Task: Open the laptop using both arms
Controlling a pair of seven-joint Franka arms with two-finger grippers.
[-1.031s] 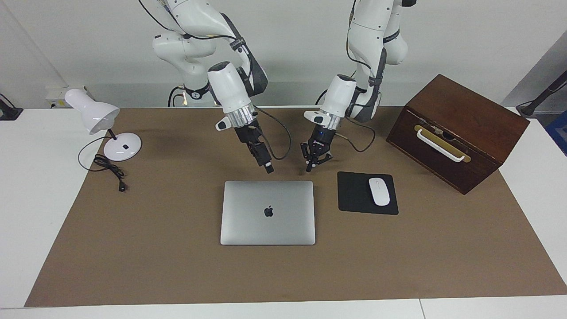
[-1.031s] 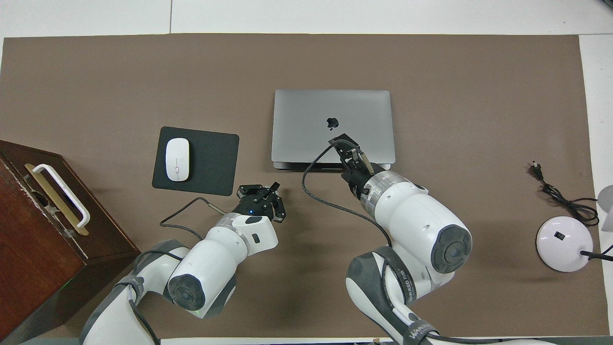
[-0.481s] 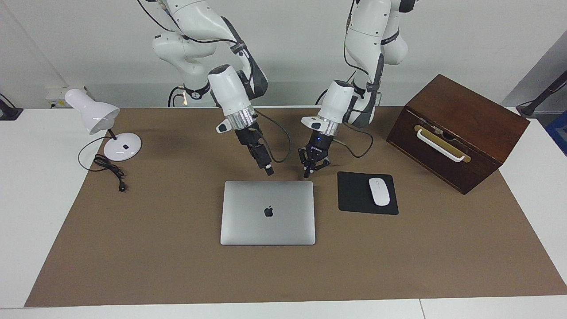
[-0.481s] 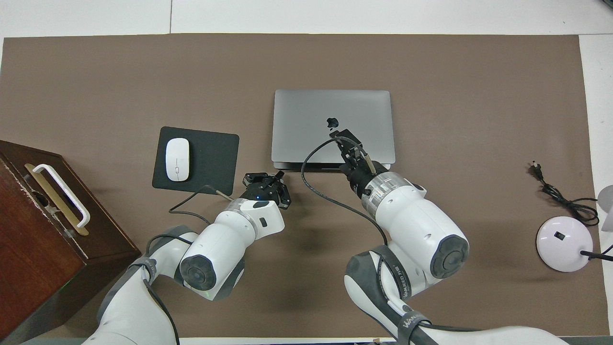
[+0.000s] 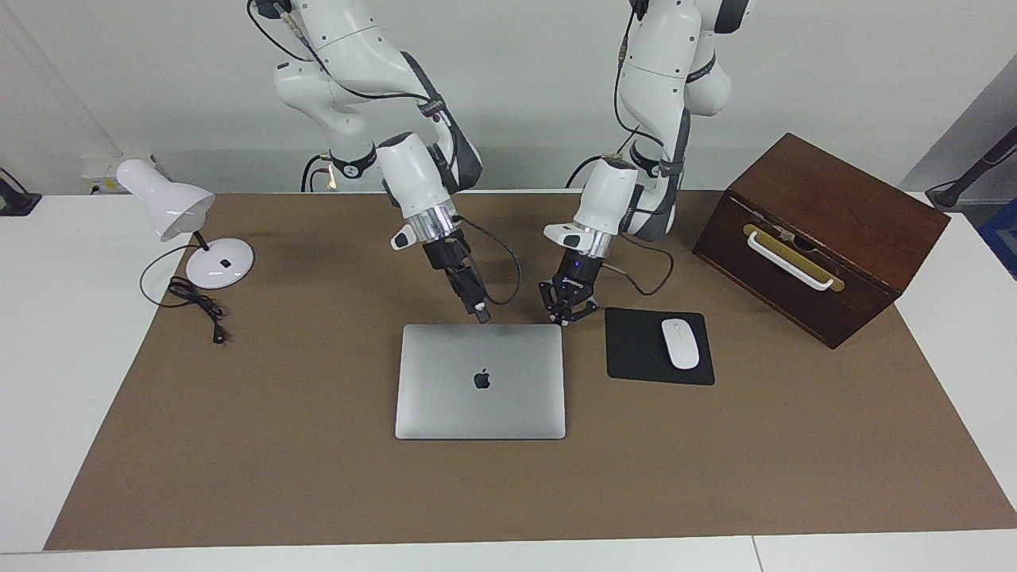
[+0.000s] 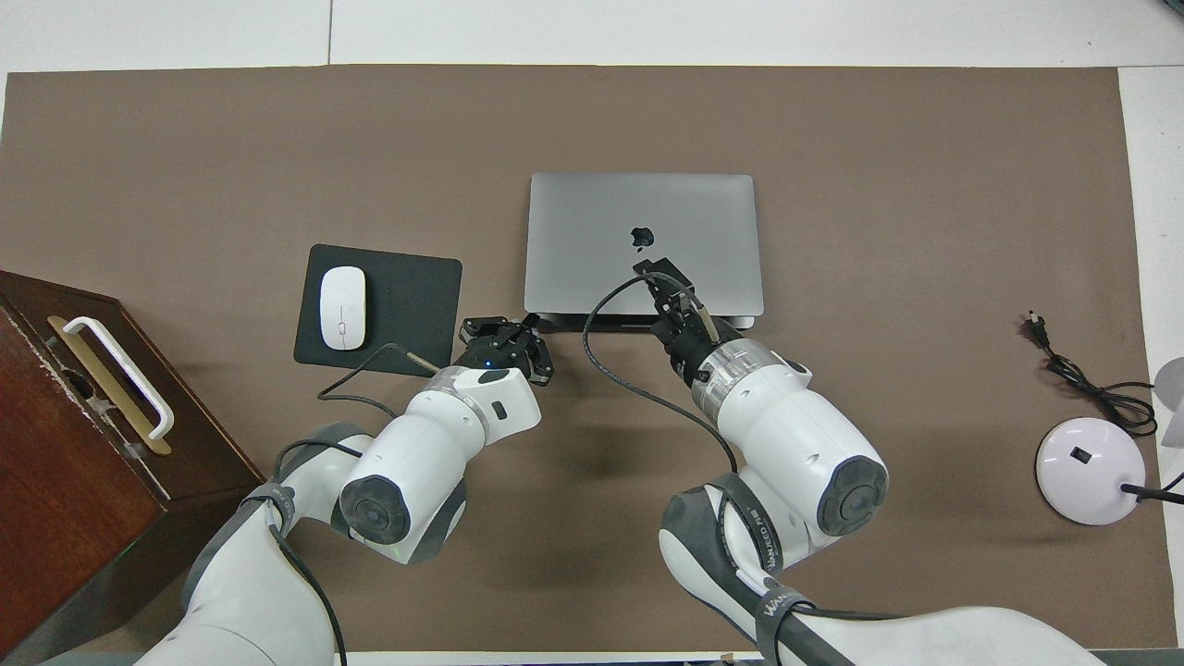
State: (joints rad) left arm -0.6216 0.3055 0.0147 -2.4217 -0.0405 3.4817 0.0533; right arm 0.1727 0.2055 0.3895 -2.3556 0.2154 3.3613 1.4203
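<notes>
Both arms have come lower and closer to the laptop (image 5: 480,380) since a second ago. The laptop is slightly open and lies flat in the middle of the brown mat (image 5: 318,477), with a dark apple logo (image 5: 481,379) on its lid. The right gripper (image 5: 482,315) hangs just over the lid's edge nearest the robots, fingers apart, holding nothing. The left gripper (image 5: 565,320) is low by the laptop's corner on the mouse pad's side, fingertips together and empty. I think this is the reaching step; next, one gripper must catch the thin lid edge while the other keeps the base down. Beside the laptop lie a black mouse pad (image 5: 636,349) and a white mouse (image 5: 680,343). I can read no words except small letters on an arm, too tiny to make out.
</notes>
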